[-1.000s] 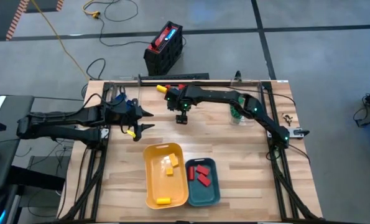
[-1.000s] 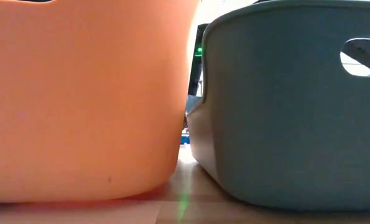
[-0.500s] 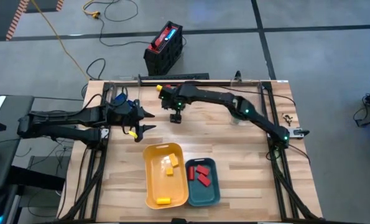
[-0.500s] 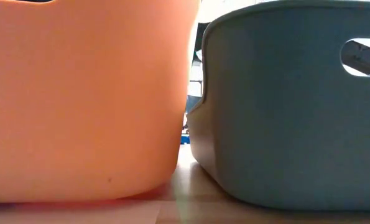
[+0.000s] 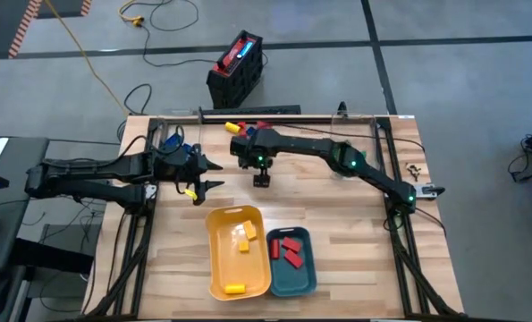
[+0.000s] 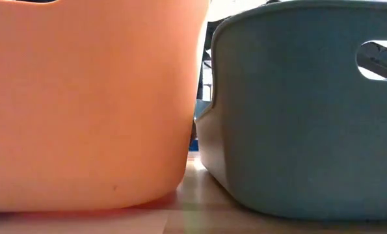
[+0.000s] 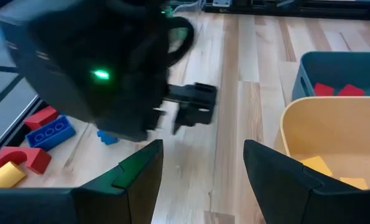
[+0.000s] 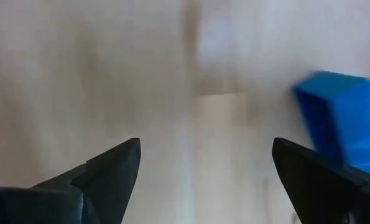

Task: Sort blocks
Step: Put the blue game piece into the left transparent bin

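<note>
My right gripper [image 5: 261, 178] hangs open over the far middle of the table, fingers pointing down. In the right wrist view [image 8: 206, 144] a blue block [image 8: 337, 118] lies on the wood off to one side of its gap. My left gripper [image 5: 206, 174] waits open at the table's left side. Its wrist view [image 7: 201, 149] faces the right gripper [image 7: 193, 109] and a small blue block [image 7: 107, 137]. Yellow blocks [image 5: 241, 237] lie in the yellow tray [image 5: 217, 268]. Red blocks [image 5: 290, 249] lie in the teal tray [image 5: 307, 279].
More blocks lie near the far-left edge: a red one [image 7: 41, 117], a blue one [image 7: 51, 132], a red arch [image 7: 20, 157], a yellow one [image 7: 4, 176]. Yellow and red blocks [image 5: 234, 128] sit at the far edge. The tray walls [image 6: 89, 104] [image 6: 297, 110] fill the low view.
My right gripper swung a little toward the table's left, then came back toward the right and slightly toward the near edge, staying open. The left arm kept still.
</note>
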Controlling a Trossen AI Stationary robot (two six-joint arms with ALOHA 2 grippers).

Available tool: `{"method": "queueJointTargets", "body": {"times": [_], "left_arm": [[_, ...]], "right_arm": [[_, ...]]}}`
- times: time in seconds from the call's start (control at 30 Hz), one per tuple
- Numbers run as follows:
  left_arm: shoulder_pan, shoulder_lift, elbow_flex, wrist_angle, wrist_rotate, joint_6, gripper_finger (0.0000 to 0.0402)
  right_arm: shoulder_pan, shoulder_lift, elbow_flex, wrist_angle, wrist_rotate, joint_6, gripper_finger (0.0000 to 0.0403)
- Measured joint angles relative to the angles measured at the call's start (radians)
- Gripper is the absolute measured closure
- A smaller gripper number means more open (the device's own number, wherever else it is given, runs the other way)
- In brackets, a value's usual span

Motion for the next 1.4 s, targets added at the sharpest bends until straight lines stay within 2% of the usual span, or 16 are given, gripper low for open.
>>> {"method": "queueJointTargets", "body": {"times": [0.2, 0.33, 0.63, 0.83, 1.4], "left_arm": [[-0.001, -0.005, 0.000, -0.012, 0.000, -0.009, 0.0184], [-0.002, -0.007, 0.000, -0.003, 0.000, -0.008, 0.0184], [-0.002, -0.008, 0.000, -0.005, 0.000, -0.025, 0.0184], [-0.002, -0.008, 0.000, -0.005, 0.000, -0.026, 0.0184], [-0.013, -0.008, 0.000, -0.006, 0.000, -0.038, 0.0184]], "right_arm": [[0.062, -0.059, -0.002, -0.053, 0.010, -0.018, 0.0021], [0.027, -0.095, 0.002, 0.040, 0.031, -0.059, 0.0021], [-0.080, -0.078, -0.010, 0.103, 0.025, -0.070, 0.0021], [-0.118, -0.077, -0.011, 0.111, -0.036, -0.072, 0.0021], [-0.108, -0.003, -0.012, 0.061, -0.049, -0.069, 0.0060]]}}
